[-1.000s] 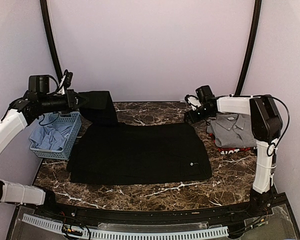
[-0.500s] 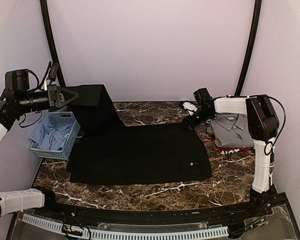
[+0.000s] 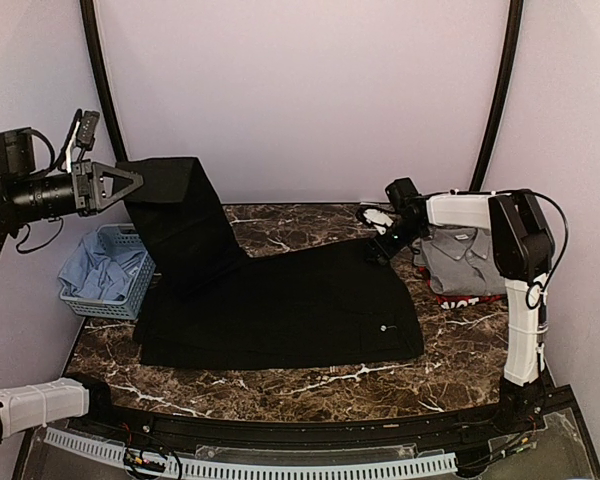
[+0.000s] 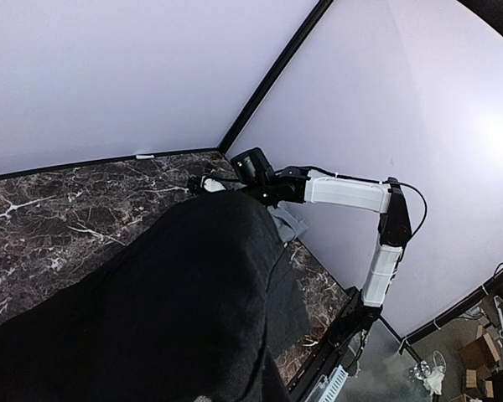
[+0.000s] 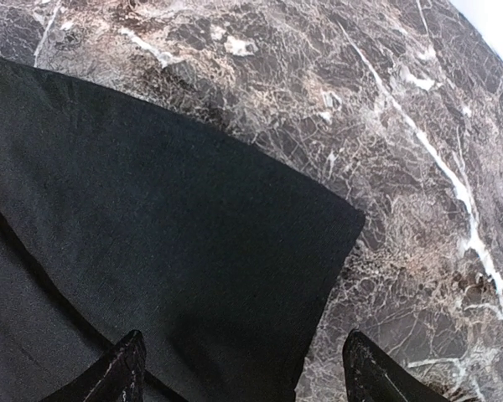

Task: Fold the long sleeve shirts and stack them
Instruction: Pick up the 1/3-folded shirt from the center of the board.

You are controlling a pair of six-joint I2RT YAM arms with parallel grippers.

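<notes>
The large black shirt (image 3: pixel 280 300) lies spread across the marble table. My left gripper (image 3: pixel 130 183) is shut on its far left part and holds that flap high above the table's left side. The lifted cloth fills the lower left of the left wrist view (image 4: pixel 151 310) and hides the fingers. My right gripper (image 3: pixel 378 238) is open, low over the shirt's far right corner (image 5: pixel 235 209), with one fingertip on each side of the corner (image 5: pixel 127 364). The folded grey shirt (image 3: pixel 465 258) lies on the red-edged shirt (image 3: pixel 460 298) at the right.
A light-blue lattice basket (image 3: pixel 140 262) with pale blue cloth inside stands at the table's left edge, under the lifted flap. The table (image 3: pixel 310 385) has a rail along its front. Walls close in behind and at both sides.
My left gripper has risen and pulled back to the left, lifting the black flap higher. My right gripper has come down a little onto the shirt's far right corner.
</notes>
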